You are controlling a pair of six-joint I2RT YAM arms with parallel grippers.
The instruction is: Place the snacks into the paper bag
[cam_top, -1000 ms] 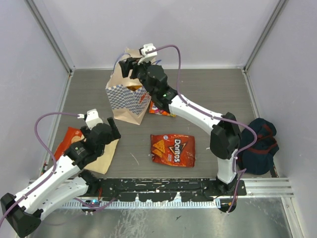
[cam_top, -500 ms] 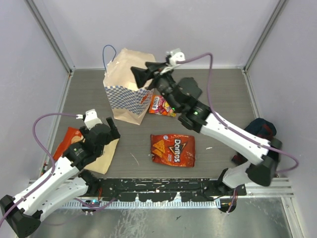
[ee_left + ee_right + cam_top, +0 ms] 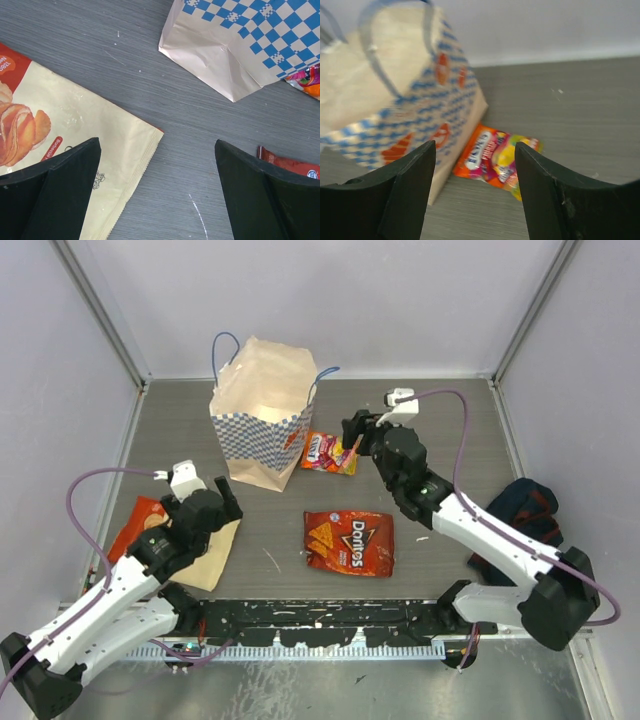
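**top view**
- paper bag: upright on desk, mouth open, blue-white check band low on wall, blue cord handles.
- candy pack, pink-yellow: flat, just R of paper bag base; touching or not, cannot tell.
- Doritos bag, red: flat, near side & R of paper bag, apart from it.
- chip packet, cream w/ red-orange end: flat, near side & L of paper bag, partly under L tool.
- L tool: over chip packet, jaws at widest, nothing held.
- R tool: R of paper bag, by candy pack, jaws apart, empty.
- navy cloth bag: far R of paper bag, well apart.

**L wrist view**
- L tool: wide open, empty.
- chip packet: cream corner toward paper bag, bare desk btwn.
- Doritos bag: corner only, below paper bag in view.
- candy pack: edge, at paper bag base.

**R wrist view**
- R tool: part open, nothing gripped.
- candy pack: flat at foot of paper bag, seen btwn tool's sides.
- paper bag: blurred, L in view.
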